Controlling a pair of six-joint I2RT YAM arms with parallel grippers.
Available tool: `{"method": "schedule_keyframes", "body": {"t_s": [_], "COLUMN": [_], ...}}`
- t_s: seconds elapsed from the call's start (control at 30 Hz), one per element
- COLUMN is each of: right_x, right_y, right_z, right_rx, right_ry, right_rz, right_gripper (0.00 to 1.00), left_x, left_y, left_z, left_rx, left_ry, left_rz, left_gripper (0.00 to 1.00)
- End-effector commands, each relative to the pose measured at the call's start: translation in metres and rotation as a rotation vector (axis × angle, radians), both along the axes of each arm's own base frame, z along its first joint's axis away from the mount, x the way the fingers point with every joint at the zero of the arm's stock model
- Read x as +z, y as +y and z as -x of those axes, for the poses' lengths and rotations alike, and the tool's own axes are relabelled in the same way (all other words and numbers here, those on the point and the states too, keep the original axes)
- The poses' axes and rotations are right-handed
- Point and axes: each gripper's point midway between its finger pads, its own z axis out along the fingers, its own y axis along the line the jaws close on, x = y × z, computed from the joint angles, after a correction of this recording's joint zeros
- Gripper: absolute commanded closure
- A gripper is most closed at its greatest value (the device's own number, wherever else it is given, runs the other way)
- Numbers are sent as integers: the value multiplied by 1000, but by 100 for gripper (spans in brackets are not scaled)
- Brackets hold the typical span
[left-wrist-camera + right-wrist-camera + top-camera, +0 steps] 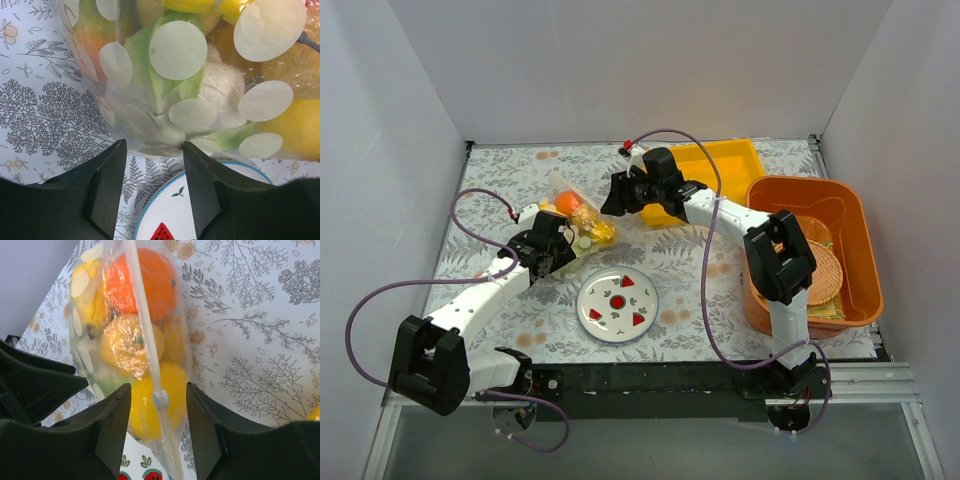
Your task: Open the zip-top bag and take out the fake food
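1. Arms meet, in the top view, at the zip-top bag (578,215), which lies on the patterned table (670,300) just beyond the white plate (617,297). The left gripper (567,250) is at its near end and the right gripper (613,203) at its far side.
2. Left wrist: the jaws stand apart and hold nothing, with the bag's bottom edge just at their tips. Fake food (220,95) fills the bag.
3. Right wrist: the jaws are spread wide on either side of the zip strip (142,325), not pinching it. Orange and yellow fruits show under the plastic.
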Motion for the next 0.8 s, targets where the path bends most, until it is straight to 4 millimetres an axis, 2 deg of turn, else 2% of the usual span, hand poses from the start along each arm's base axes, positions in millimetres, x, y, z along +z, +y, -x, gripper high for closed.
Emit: {"method": "schedule_keyframes", "body": {"t_s": [0.0, 0.07, 0.1, 0.23, 0.33, 0.37, 0.43, 0.47, 0.53, 0.63, 0.7, 0.73, 0.77], "right_x": [-15, -4, -16, -17, -11, -7, -4, 0, 6, 9, 15, 16, 21], "right_y": [-6, -8, -13, -16, -17, -18, -17, -17, -18, -16, -16, -16, -17], "right_z": [23, 28, 35, 44, 51, 52, 54, 54, 55, 58, 54, 60, 52], "right_rx": [65, 68, 68, 89, 97, 98, 99, 101, 103, 110, 86, 94, 48], "right_ry": [20, -5, 15, 18, 26, 18, 24, 20, 16, 5, -23, -45, -84], "right_rz": [-10, -52, -41, -54, -85, -94, -102, -108, -115, -103, -83, -53, -24], "right_gripper": [45, 45, 45, 48, 62, 70, 80, 89, 99, 99, 99, 99, 99], "left_x": [10, 12, 13, 15, 19, 21, 26, 27, 31, 43, 59, 67, 83], "left_y": [5, 5, 5, 5, 5, 5, 4, 4, 3, 0, -5, -7, -11], "left_z": [-2, -3, -5, -7, -10, -11, -14, -15, -17, -23, -29, -30, -36], "left_rx": [0, -3, -4, -4, -3, -4, -3, -5, -10, -21, -36, -42, -49], "left_ry": [-15, -19, -24, -23, -36, -41, -52, -54, -61, -82, -109, -117, -149], "left_rz": [-4, -2, -1, 0, 5, 6, 10, 12, 13, 22, 48, 56, 76], "left_gripper": [52, 52, 52, 52, 52, 52, 52, 52, 52, 52, 52, 52, 52]}}
